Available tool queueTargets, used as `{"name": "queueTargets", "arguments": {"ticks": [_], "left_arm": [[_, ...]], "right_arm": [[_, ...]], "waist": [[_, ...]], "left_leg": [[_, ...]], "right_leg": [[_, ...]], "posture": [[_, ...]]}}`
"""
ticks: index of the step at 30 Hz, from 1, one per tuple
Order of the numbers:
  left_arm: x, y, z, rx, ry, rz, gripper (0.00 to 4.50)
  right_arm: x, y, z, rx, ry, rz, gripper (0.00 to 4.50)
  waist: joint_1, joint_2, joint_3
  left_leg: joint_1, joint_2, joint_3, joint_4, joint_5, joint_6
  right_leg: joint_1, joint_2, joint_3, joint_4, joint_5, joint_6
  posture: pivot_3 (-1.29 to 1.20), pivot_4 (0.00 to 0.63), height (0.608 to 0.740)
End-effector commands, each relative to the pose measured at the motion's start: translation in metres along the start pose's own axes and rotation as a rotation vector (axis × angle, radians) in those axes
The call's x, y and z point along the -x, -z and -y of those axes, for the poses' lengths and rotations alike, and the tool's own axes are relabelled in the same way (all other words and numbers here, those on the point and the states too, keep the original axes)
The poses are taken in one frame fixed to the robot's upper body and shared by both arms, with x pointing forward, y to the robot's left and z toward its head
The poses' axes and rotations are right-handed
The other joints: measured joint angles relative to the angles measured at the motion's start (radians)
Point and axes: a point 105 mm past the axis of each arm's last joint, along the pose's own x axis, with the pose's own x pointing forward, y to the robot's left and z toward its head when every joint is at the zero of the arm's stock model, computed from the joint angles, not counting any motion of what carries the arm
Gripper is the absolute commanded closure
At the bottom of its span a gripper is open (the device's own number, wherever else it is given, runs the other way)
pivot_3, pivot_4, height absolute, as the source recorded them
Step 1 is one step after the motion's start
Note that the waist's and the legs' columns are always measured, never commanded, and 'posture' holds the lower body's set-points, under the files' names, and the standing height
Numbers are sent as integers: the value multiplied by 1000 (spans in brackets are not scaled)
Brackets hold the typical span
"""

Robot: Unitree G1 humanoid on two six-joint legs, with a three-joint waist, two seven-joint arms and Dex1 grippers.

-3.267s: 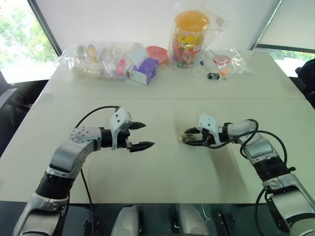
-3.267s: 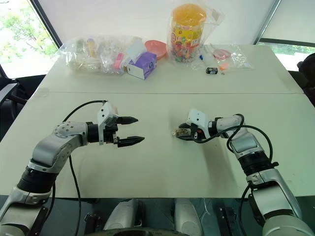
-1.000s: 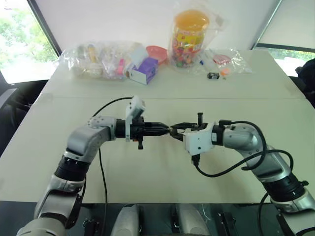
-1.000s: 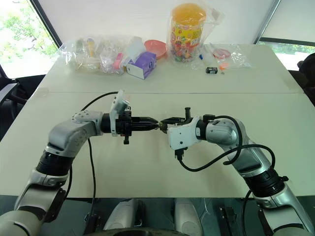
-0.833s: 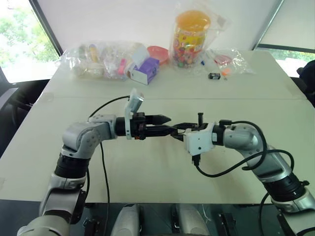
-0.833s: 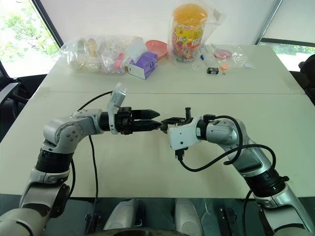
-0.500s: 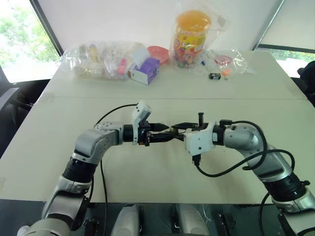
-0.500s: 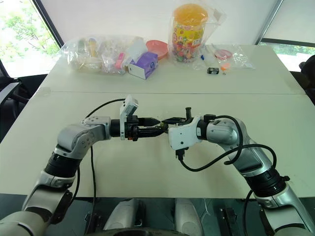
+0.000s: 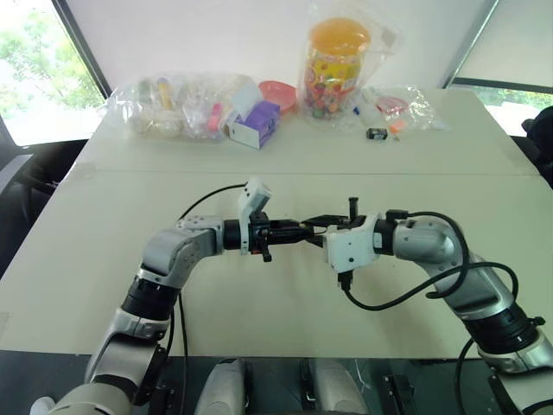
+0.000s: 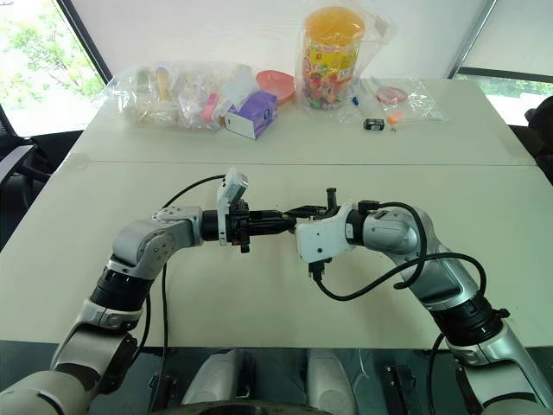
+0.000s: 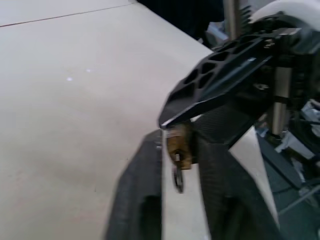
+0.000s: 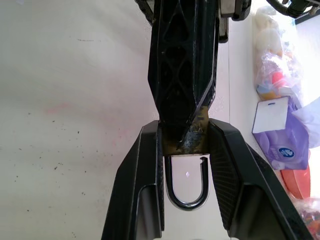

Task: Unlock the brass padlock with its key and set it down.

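My two grippers meet tip to tip above the middle of the white table (image 9: 276,311). The right gripper (image 12: 186,135) is shut on the brass padlock (image 12: 187,144). The padlock's silvery shackle (image 12: 186,200) loops back between the right fingers. In the left wrist view the brass padlock (image 11: 179,144) sits at my left gripper's (image 11: 179,152) tips. A small dark key (image 11: 178,177) hangs out of the padlock, and the left fingers (image 11: 145,195) have closed in on either side of it. From the head, the left gripper (image 9: 292,232) points level at the right gripper (image 9: 306,226).
Along the table's far edge lie clear bags of toys (image 9: 173,108), a purple box (image 9: 255,123), an orange bowl (image 9: 276,90), a tall jar with an orange lid (image 9: 335,65) and a small black object (image 9: 374,133). Cables loop from both wrists.
The left gripper rose a little, moved in around the padlock's end and closed its fingers there. The right arm and the padlock moved up.
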Motion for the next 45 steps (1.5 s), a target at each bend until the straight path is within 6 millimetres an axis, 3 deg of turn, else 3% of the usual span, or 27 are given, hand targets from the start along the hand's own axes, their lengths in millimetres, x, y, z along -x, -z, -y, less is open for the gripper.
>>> {"name": "queueTargets", "arguments": {"ticks": [1, 9, 16, 17, 22, 25, 32, 45], "left_arm": [[3, -4, 4, -29, 14, -1, 4451], [5, -2, 1, -29, 7, -20, 4451], [10, -6, 2, -45, 19, -20, 4500], [10, -6, 2, -47, 19, -21, 4500], [13, -7, 1, -51, 12, -14, 4500], [15, -8, 0, -55, 12, -16, 4500], [15, -12, 1, -64, 37, -16, 4500], [14, -22, 13, -56, 111, 2, 4500]], "right_arm": [[5, -9, 10, 43, 31, 21, 3801], [4, -12, 11, 32, 16, 30, 3801], [11, -7, 6, -61, -21, -9, 285], [14, -6, 8, -84, -12, -11, 24], [28, -2, 18, -240, 52, 1, 24], [36, -5, 23, -370, 98, 36, 897], [36, -9, 30, -508, 180, 70, 4488], [16, -4, 17, -593, 202, 66, 4488]], "waist": [[0, 0, 0], [0, 0, 0], [0, 0, 0], [1, 0, 0], [1, 0, 0], [1, 0, 0], [0, 0, 0], [0, 0, 0]], "left_leg": [[0, 0, 0, 0, 0, 0], [0, 0, 0, 0, 0, 0], [0, 0, 0, 0, 0, 0], [0, 0, 0, 0, 0, 0], [0, 0, 0, 0, 0, 0], [0, 0, 0, 0, 0, 0], [0, 0, 0, 0, 0, 0], [0, 0, 0, 0, 0, 0]], "right_leg": [[0, 0, 0, 0, 0, 0], [0, 0, 0, 0, 0, 0], [0, 0, 0, 0, 0, 0], [0, 0, 0, 0, 0, 0], [0, 0, 0, 0, 0, 0], [0, 0, 0, 0, 0, 0], [0, 0, 0, 0, 0, 0], [0, 0, 0, 0, 0, 0]], "posture": [[0, 150, 735], [0, 150, 735], [0, 150, 735], [0, 150, 735], [0, 150, 735], [0, 150, 735], [0, 150, 735], [0, 150, 735]]}}
